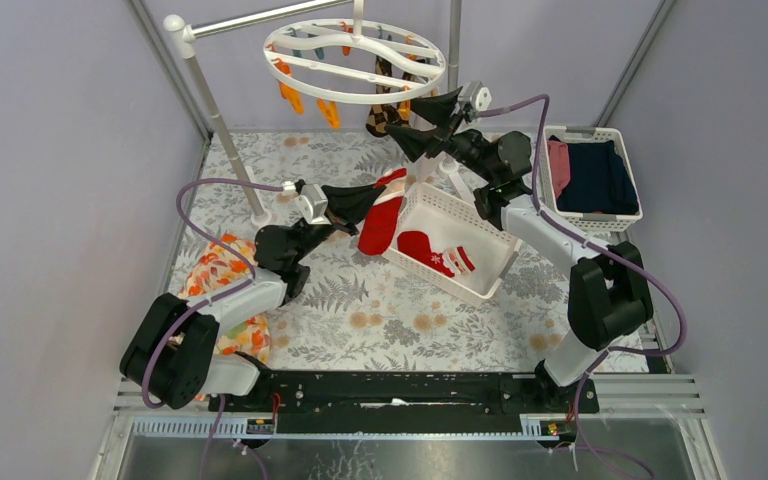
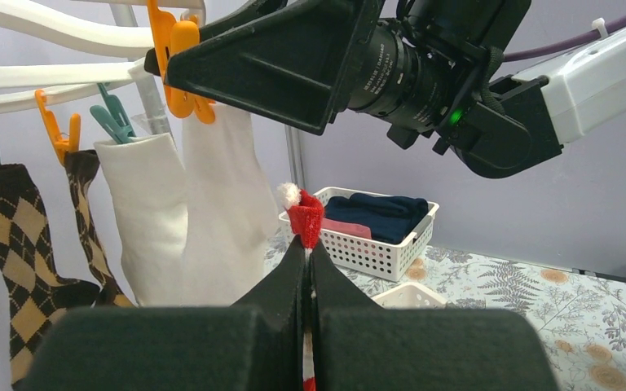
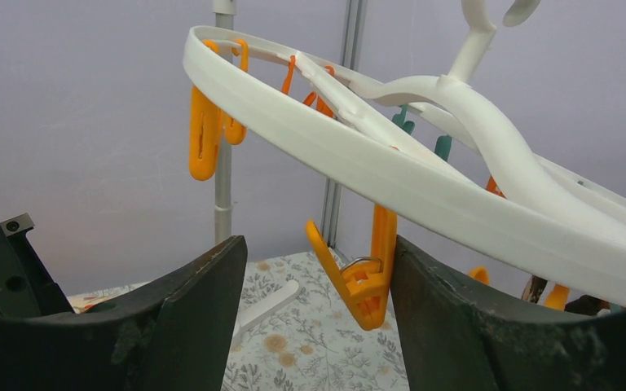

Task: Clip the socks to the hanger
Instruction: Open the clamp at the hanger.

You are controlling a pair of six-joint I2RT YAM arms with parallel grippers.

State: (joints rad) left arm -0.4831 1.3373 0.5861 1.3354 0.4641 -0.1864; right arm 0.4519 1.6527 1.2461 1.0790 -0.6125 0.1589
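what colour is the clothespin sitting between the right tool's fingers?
Orange clothespin, clearest in the right wrist view.

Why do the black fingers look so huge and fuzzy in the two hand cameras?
Left wrist view: the left gripper sits right by the lens, so it looms big and soft, while the red sock it pinches looks sharper. Right wrist view: same for the right gripper, with the orange clothespin crisp between its fingers. Top view: everything small and evenly lit.

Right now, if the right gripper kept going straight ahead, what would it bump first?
Probably the orange clothespin hanging from the hanger rim. It sits between the open fingers of the right gripper. How far ahead it is, I can't judge.
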